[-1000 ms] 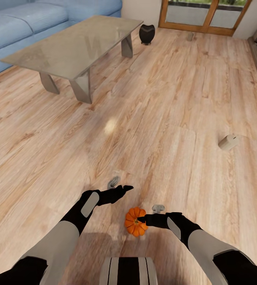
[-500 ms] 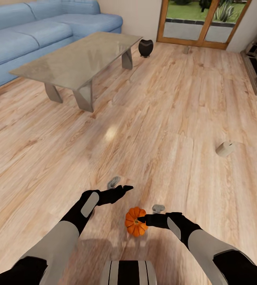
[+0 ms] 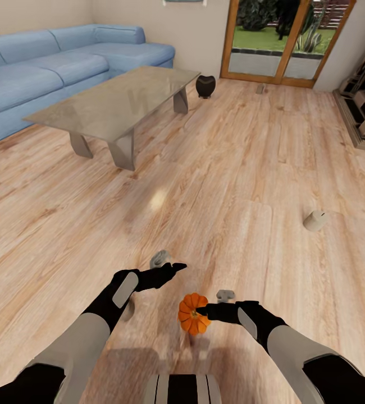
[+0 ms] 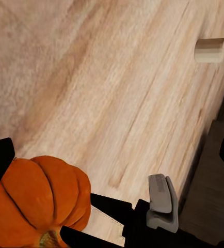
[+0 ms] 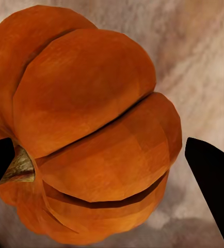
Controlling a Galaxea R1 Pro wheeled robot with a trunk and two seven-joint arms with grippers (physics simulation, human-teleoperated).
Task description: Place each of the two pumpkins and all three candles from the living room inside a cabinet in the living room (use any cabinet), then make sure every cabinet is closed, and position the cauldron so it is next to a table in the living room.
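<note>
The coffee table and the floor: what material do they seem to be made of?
The coffee table looks like polished grey stone: its smooth top carries faint reflections, and its slab legs are the same grey. It could also be concrete or laminate. The floor looks like light wood planks with a satin varnish: grain lines, board seams and a soft glare spot show.

no readable text, labels or signs

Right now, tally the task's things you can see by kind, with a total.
Pumpkin: 1
Candle: 3
Cauldron: 1
Table: 1
Total: 6
</note>
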